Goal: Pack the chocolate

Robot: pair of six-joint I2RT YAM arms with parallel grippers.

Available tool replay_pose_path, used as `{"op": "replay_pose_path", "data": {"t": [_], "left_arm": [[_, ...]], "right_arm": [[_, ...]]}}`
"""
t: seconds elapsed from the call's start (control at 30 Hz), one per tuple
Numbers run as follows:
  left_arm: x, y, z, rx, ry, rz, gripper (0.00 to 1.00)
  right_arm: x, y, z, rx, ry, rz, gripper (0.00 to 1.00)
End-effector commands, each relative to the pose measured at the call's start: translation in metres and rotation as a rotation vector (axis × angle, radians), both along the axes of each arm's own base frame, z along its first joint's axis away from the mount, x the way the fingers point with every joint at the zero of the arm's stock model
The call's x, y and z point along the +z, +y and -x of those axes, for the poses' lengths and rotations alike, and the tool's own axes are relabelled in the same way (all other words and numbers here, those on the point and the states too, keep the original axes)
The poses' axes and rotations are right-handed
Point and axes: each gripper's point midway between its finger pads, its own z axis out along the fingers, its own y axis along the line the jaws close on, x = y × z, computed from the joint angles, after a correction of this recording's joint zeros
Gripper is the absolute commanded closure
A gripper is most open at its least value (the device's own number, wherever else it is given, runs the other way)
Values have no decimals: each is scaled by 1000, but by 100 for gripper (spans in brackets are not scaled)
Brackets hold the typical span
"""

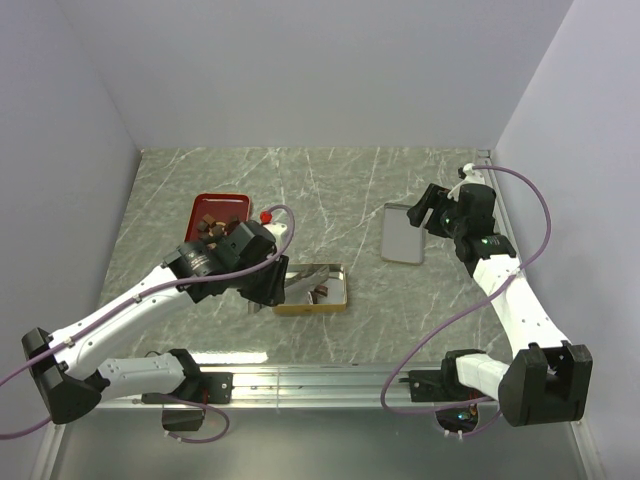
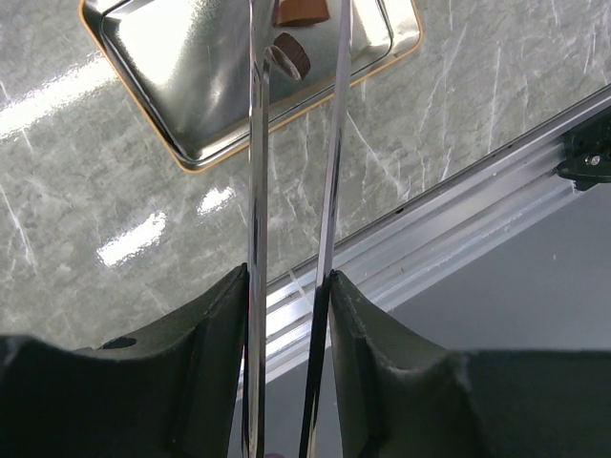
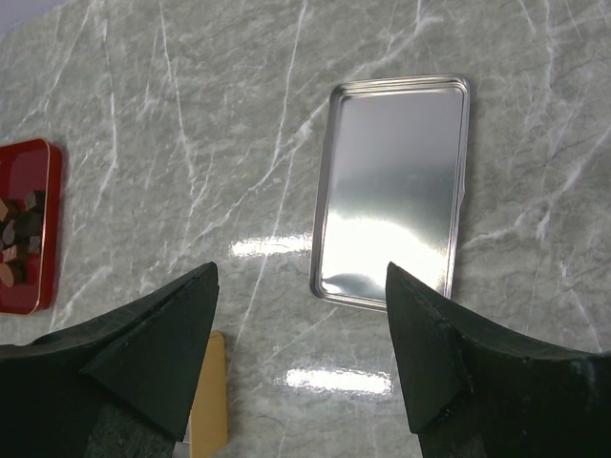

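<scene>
I hold tweezers (image 2: 255, 191) pinched in the left tool (image 2: 286, 277), tips at chocolate (image 2: 291, 59) inside the gold tin (image 2: 162, 57), more heaped on the red tray (image 1: 215, 203); the right tool (image 3: 302, 269) gapes wide above the silver lid (image 3: 391, 181), bare counter (image 1: 330, 190) between them.

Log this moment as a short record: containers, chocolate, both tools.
red tray: left side, holds loose chocolate
gold-rimmed tin: open, two chocolate pieces inside
silver lid: lying flat, apart, on the right
left tool: clamped on tweezers, tips over the tin
right tool: open, empty, by the silver lid
</scene>
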Motion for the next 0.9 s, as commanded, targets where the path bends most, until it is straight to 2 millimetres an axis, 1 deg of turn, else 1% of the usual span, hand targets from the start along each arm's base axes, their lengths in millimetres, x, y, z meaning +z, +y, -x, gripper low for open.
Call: {"op": "replay_pose_path", "data": {"t": [0.0, 0.1, 0.2, 0.23, 0.3, 0.33, 0.43, 0.47, 0.53, 0.6, 0.63, 0.67, 0.73, 0.8, 0.87], "left_arm": [[18, -6, -5, -13, -49, 46, 57], [20, -4, -3, -17, -45, 37, 58], [27, -3, -1, -11, -44, 43, 58], [32, 0, -6, 12, -72, 38, 58], [39, 2, -9, 32, -90, 47, 58], [47, 2, -12, 44, -109, 57, 58], [58, 7, -19, 81, -140, 53, 58], [58, 9, -22, 97, -147, 44, 58], [60, 15, -29, 137, -166, 26, 59], [57, 26, -44, 210, -190, -24, 59], [58, 28, -50, 231, -198, -31, 59], [55, 29, -57, 251, -200, -56, 58], [57, 32, -67, 284, -214, -70, 58], [57, 43, -81, 336, -242, -105, 58], [56, 55, -91, 370, -260, -136, 58]], "right_arm": [[6, 0, -5, -4, -20, 5, 23], [7, 0, -5, -4, -21, 5, 23], [6, 0, -5, -4, -17, 5, 23], [6, 1, -5, -3, -17, 5, 23], [6, 0, -5, -4, -20, 5, 23], [5, 1, -4, -3, -18, 4, 23], [4, 2, -4, 2, -15, 1, 23], [6, 2, -4, 1, -19, -2, 23], [6, 3, -4, 4, -19, -4, 23], [7, 5, -4, 10, -20, -9, 23], [8, 5, -4, 11, -22, -11, 23], [8, 5, -4, 14, -21, -12, 23], [10, 5, -3, 14, -24, -11, 23], [12, 5, -1, 12, -30, -10, 23], [15, 4, 0, 10, -38, -10, 23]]}}
